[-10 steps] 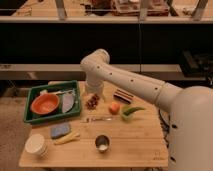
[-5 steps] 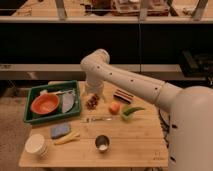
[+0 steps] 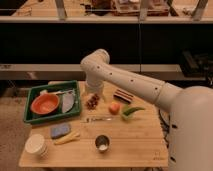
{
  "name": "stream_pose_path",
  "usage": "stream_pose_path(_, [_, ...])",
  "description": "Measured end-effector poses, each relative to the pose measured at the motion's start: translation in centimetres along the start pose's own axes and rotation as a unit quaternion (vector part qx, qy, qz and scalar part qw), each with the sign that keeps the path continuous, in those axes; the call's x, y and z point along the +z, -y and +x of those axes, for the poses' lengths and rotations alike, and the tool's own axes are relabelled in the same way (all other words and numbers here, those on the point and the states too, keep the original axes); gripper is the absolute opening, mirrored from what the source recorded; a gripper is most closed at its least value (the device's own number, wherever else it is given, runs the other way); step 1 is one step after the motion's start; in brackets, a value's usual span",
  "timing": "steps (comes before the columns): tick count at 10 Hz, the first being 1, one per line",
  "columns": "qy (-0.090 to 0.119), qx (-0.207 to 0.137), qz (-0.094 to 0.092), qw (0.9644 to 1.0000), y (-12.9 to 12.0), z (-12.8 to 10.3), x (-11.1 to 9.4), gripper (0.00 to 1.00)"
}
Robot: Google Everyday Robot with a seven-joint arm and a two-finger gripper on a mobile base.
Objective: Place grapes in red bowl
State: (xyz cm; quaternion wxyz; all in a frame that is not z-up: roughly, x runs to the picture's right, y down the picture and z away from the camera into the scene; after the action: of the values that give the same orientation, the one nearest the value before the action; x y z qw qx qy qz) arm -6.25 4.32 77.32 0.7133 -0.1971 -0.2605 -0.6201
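The grapes [image 3: 92, 102], a small dark reddish-purple cluster, lie on the wooden table [image 3: 135, 142] just right of the green bin. The red bowl [image 3: 44, 104], shallow and orange-red, sits inside the green bin [image 3: 31, 118] at the left. My gripper [image 3: 93, 95] hangs from the white arm directly over the grapes, well above them. The arm's wrist hides the gripper's upper part.
A grey plate [image 3: 68, 102] leans in the bin beside the bowl. An orange fruit [image 3: 114, 108], a green pepper [image 3: 130, 112], a dark brush-like block [image 3: 122, 95], a fork [image 3: 100, 119], a metal cup [image 3: 102, 143], a blue sponge [image 3: 60, 131], a yellow item [image 3: 67, 138] and a cream-white bowl [image 3: 36, 145] lie on the table.
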Motion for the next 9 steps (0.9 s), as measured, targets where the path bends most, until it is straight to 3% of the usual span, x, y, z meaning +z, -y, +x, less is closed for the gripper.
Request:
stream_pose_path(1, [-0.001,0.001,-0.001,1.0000,0.0,0.0,-0.1,0.77])
stream_pose_path(3, [-0.037,0.003,-0.010,0.9993,0.0,1.2,-0.9,0.77])
stream_pose_path(5, [-0.067,0.005,-0.002,0.9977,-0.2,2.9,-0.8,0.77])
stream_pose_path(8, [-0.134,0.002,0.007,0.9910,-0.1,5.6,0.3,0.77])
stream_pose_path(9, [-0.140,0.000,0.002,0.9902,0.1,6.3,1.7,0.77])
